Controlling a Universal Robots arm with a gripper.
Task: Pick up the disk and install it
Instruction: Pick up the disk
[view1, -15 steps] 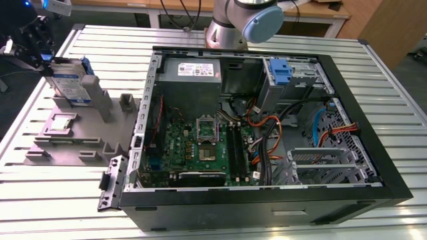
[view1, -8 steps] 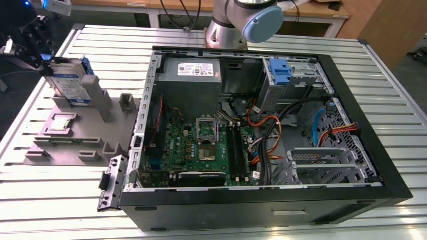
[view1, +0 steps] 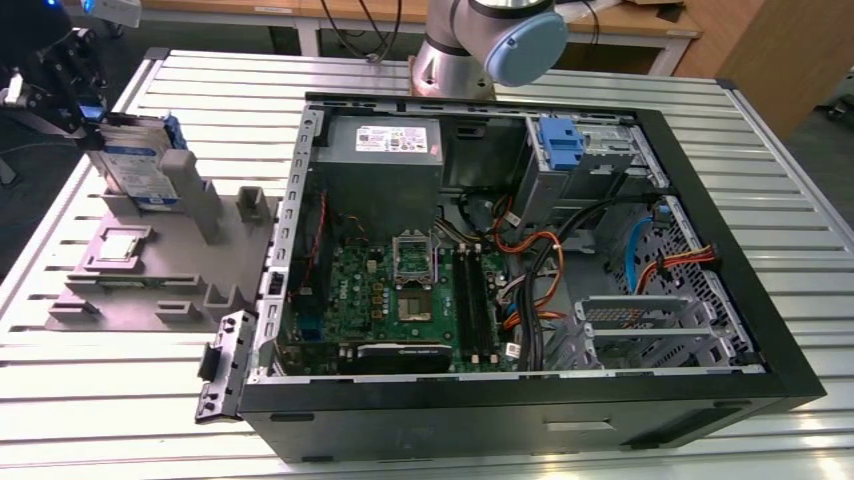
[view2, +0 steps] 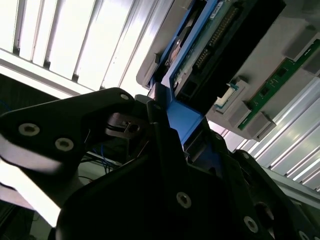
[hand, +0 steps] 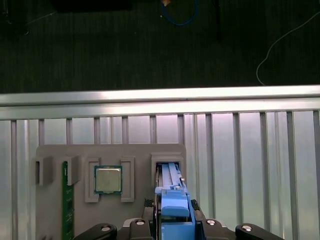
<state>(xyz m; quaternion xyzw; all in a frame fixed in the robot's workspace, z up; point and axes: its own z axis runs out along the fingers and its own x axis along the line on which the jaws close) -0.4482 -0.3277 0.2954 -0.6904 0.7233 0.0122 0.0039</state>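
the black gripper (hand: 172, 217) pinched the top of the blue-framed silver-grey disk (view1: 134, 165), upright directly beneath it in a grey plastic holder (view1: 147, 270).

You worked over a slatted metal table (view1: 774, 150) that shone under bright light. Behind it stood a wooden bench (view1: 638, 30), with a wooden cabinet (view1: 787, 60) at the exterior view's right. Past the table's edge lay dark floor (hand: 100, 50), strewn with a few loose cables (hand: 179, 23).
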